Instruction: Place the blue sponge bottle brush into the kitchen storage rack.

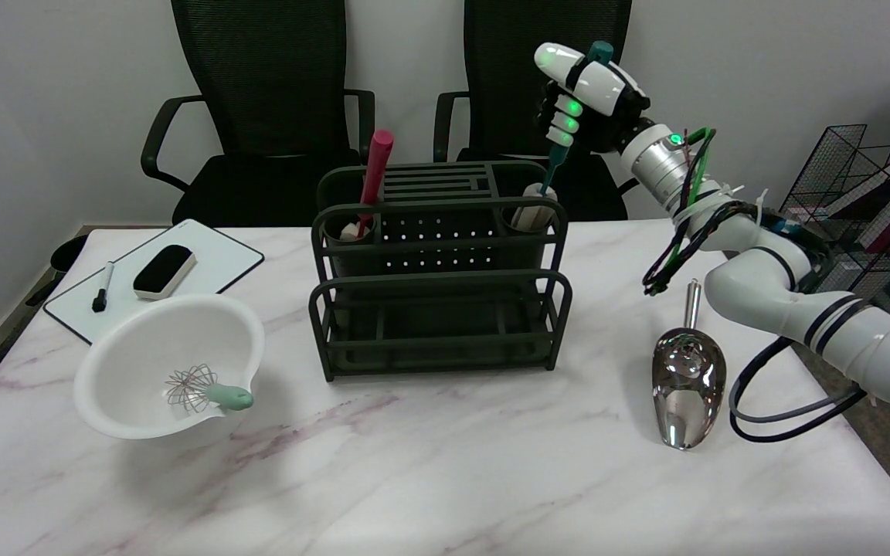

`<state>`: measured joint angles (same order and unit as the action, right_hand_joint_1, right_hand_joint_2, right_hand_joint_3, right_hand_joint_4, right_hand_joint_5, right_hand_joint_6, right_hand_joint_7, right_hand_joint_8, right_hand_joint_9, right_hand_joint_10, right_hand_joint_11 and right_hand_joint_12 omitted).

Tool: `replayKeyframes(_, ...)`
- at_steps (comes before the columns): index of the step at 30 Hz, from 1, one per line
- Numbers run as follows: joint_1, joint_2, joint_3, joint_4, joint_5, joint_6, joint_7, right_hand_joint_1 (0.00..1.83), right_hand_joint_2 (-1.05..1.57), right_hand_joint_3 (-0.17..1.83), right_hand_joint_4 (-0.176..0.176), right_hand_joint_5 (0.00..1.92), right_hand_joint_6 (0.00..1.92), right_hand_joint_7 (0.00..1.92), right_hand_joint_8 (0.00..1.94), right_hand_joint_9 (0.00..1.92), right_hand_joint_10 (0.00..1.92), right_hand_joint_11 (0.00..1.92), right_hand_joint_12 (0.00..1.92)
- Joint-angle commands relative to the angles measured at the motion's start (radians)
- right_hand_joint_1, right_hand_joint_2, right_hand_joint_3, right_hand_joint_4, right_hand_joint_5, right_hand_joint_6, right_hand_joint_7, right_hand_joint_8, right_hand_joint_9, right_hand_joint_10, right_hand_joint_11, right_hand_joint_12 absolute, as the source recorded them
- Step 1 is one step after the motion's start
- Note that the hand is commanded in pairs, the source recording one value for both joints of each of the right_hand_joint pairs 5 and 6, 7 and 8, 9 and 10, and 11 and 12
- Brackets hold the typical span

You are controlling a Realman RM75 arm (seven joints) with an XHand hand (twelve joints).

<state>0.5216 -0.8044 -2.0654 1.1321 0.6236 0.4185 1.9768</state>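
Observation:
My right hand (584, 96) is raised above the back right corner of the dark green storage rack (439, 270) and grips the teal handle of the bottle brush (555, 164). The brush hangs nearly upright. Its pale sponge head (531, 214) sits partly inside the rack's right rear cup, with only the top of the sponge showing above the rim. The handle's end pokes out above my fingers. A red-handled brush (374, 176) stands in the left rear cup.
A steel scoop (687, 382) lies right of the rack. At the left stand a white bowl (144, 340) holding a small whisk (202, 390), and a whiteboard (205, 266) with an eraser and a marker. Two black chairs stand behind the table.

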Motion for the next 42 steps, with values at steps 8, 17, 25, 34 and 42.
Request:
replayKeyframes(8,-0.033,-0.023,-0.005,-0.008,0.005,0.019,0.0,0.97,1.57,0.4,0.0,1.92,1.92,1.9,1.9,1.89,1.89,1.76,1.76)
replayKeyframes(17,-0.044,-0.029,-0.004,-0.009,0.005,0.04,0.0,0.87,1.51,0.53,0.0,1.6,1.6,1.62,1.62,1.64,1.64,1.48,1.48)
replayKeyframes(25,-0.048,-0.029,-0.005,-0.009,0.006,0.058,0.0,1.08,1.01,0.98,0.0,0.97,0.97,1.41,1.41,1.51,1.51,1.32,1.32)
replayKeyframes(34,-0.076,-0.029,0.019,-0.009,0.006,0.103,0.0,1.15,0.8,0.99,0.0,0.46,0.46,1.11,1.11,1.17,1.17,1.16,1.16)
replayKeyframes(42,-0.178,-0.024,0.168,0.002,0.006,0.196,-0.006,1.17,0.72,1.12,0.0,0.43,0.43,1.06,1.06,0.94,0.94,1.05,1.05)
